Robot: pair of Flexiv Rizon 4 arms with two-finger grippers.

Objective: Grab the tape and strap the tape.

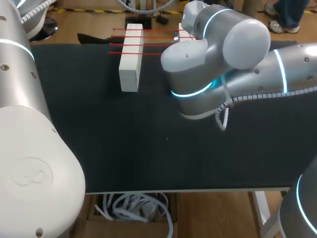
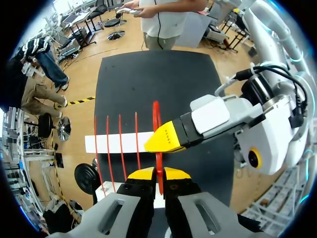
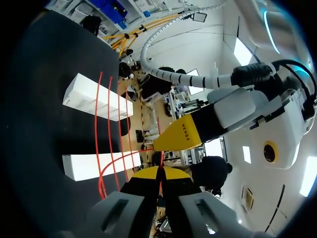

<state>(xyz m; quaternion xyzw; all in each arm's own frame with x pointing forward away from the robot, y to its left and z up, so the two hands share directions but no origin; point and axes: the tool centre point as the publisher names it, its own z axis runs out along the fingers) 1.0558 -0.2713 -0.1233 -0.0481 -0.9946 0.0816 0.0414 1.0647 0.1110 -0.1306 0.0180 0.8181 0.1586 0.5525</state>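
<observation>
Two white blocks stand at the back of the black table [image 1: 124, 144]. One white block [image 1: 131, 58] shows fully; the other [image 1: 184, 34] is mostly hidden behind my right arm [image 1: 223, 54]. Several strands of red tape [image 1: 151, 44] run across both blocks. In the left wrist view my left gripper [image 2: 159, 172] is shut on a red tape strand [image 2: 156, 119] above a block [image 2: 119, 143]. My right gripper [image 2: 166, 140] sits just ahead of it. In the right wrist view my right gripper [image 3: 159, 172] is shut on the tape [image 3: 124, 156], with my left gripper [image 3: 178, 136] close by. The head view shows neither gripper.
My right arm's elbow and wrist hang over the back right of the table. My left arm [image 1: 29, 148] fills the near left corner. A flat black object [image 1: 91, 38] lies at the back left edge. Bare black mat spreads from the blocks to the front edge.
</observation>
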